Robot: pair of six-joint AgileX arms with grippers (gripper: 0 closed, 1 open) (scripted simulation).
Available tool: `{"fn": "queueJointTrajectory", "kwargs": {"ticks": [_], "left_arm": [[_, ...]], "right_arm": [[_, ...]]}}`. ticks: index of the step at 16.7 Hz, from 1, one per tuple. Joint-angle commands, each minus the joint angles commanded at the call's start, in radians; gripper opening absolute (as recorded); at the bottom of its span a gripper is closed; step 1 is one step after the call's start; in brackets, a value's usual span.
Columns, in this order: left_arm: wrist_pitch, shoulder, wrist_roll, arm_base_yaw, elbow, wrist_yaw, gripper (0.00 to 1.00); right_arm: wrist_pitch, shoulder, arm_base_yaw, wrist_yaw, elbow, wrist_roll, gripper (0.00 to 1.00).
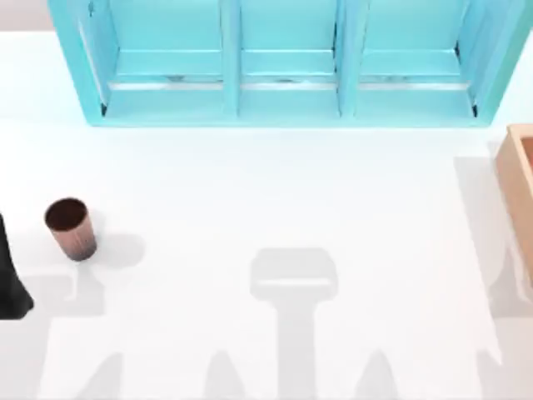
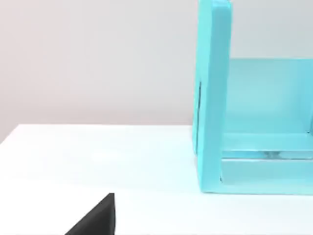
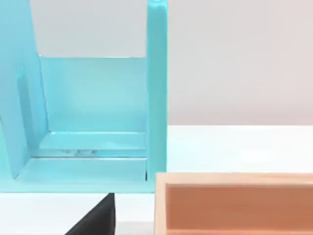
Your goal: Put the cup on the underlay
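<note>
- One cup [image 1: 71, 227] stands upright at nine o'clock on the table [image 1: 275, 192].
- Left gripper [image 1: 10, 279] waits near it at eight o'clock.
- Right gripper [image 3: 98, 218] is near the box [image 3: 234, 203] at three o'clock.
- Neither one is gripping anything.

Cup [image 1: 72, 229]: reddish-brown, finely ribbed sides, matt, dark inside. Table [image 1: 275, 200]: white, smooth, matt. Shelf unit [image 1: 287, 62]: turquoise, smooth painted look, faint sheen on compartment floors. Tray [image 3: 234, 203]: light wood look, orange-tan, matt, smooth. Black wedge [image 2: 95, 218]: matt.

No readable text, labels, brands, numbers or signs on any surface in these views.
</note>
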State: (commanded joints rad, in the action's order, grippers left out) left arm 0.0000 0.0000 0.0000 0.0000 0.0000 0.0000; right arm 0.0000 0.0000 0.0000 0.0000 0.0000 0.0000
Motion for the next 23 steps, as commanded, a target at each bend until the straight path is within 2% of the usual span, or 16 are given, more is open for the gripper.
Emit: {"fn": "queueJointTrajectory", "kwargs": {"ticks": [4, 8, 11, 17, 23], "left_arm": [[-0.022, 0.030, 0.030, -0.005, 0.023, 0.000, 1.00], [-0.155, 0.217, 0.212, -0.036, 0.155, 0.005, 1.00], [-0.313, 0.461, 0.424, -0.069, 0.307, 0.012, 1.00], [-0.710, 1.084, 0.884, -0.128, 0.670, 0.030, 1.00], [-1.068, 1.590, 1.237, -0.159, 1.067, 0.033, 1.00]], "right_arm": [[0.000, 0.000, 0.000, 0.000, 0.000, 0.000, 1.00], [0.000, 0.000, 0.000, 0.000, 0.000, 0.000, 1.00], [0.000, 0.000, 0.000, 0.000, 0.000, 0.000, 1.00], [0.000, 0.000, 0.000, 0.000, 0.000, 0.000, 1.00], [0.000, 0.000, 0.000, 0.000, 0.000, 0.000, 1.00]]}}
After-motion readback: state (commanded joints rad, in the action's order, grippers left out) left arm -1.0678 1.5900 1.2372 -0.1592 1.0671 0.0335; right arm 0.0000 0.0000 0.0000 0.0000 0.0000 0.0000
